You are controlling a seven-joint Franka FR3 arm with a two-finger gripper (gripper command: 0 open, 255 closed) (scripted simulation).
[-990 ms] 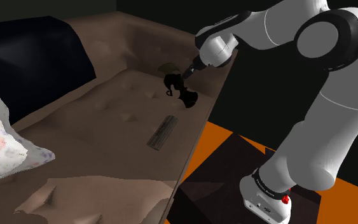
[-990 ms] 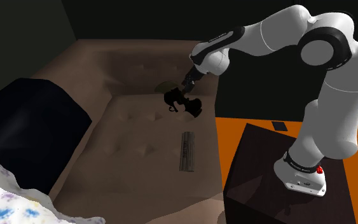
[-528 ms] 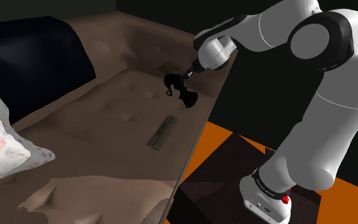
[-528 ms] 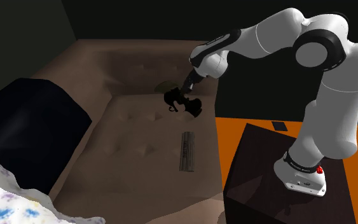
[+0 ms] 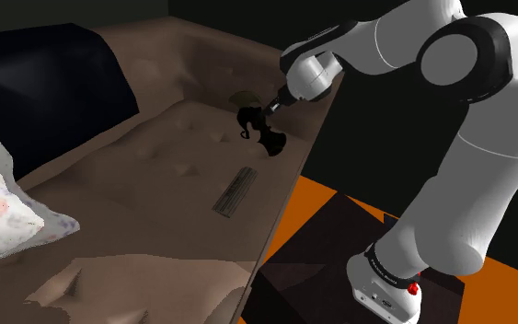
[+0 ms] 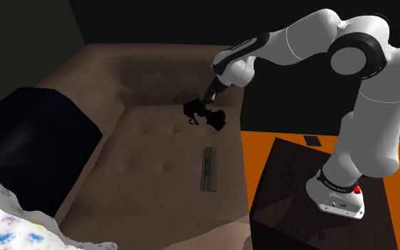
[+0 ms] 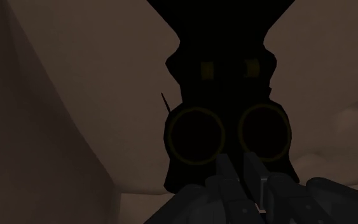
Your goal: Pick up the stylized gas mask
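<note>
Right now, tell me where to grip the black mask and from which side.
Take the mask by the narrow ridge between its two round lenses, coming down from above the sofa seat, where the gripper is. The lenses face it, and that ridge looks slimmest.

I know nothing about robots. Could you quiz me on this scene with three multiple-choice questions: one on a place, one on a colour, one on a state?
1. Where is the mask? A on a shelf; B by the gripper, over the sofa; C in a drawer.
2. What colour is the floor? A orange; B green; C white.
3. How is the grey bar? A upright; B dangling; C flat on the sofa.
B, the black mask sits at the gripper's tip; A, orange shows beside the sofa; C, it lies flat.
</note>
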